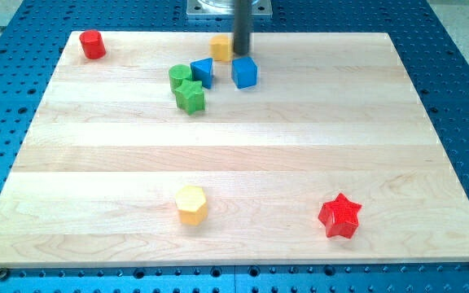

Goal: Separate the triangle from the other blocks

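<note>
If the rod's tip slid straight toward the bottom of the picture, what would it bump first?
Probably the blue cube: it sits right below my tip. The blue triangle lies off to the view's left, likely missed, though depth is unclear.

Lighting was bright, even, overhead; the worktop (pixel 234 155) showed mild sheen. Shadows were short and soft beneath blocks. Focus was slightly soft throughout.

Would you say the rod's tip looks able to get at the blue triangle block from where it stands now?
Probably yes: my tip stands just to the upper right of the blue triangle block, with bare board between them; the blue cube sits just below.
</note>
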Controlling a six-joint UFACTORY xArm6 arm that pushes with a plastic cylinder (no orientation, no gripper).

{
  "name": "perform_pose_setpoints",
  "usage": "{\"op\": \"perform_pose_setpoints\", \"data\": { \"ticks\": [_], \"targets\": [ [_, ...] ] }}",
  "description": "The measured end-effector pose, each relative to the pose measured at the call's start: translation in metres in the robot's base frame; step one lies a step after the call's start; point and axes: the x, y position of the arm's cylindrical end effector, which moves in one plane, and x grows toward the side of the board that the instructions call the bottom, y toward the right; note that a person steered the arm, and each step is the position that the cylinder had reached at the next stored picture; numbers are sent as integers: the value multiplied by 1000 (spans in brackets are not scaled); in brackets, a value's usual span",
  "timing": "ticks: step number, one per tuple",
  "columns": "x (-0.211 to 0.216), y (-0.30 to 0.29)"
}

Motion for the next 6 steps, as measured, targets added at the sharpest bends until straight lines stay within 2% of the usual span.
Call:
{"op": "perform_pose_setpoints", "data": {
  "ticks": [1, 2, 3, 4, 5, 6],
  "targets": [
    [13, 1],
    [53, -14],
    [90, 27],
    [101, 2],
    [82, -14],
    [76, -68]
  ]
}}
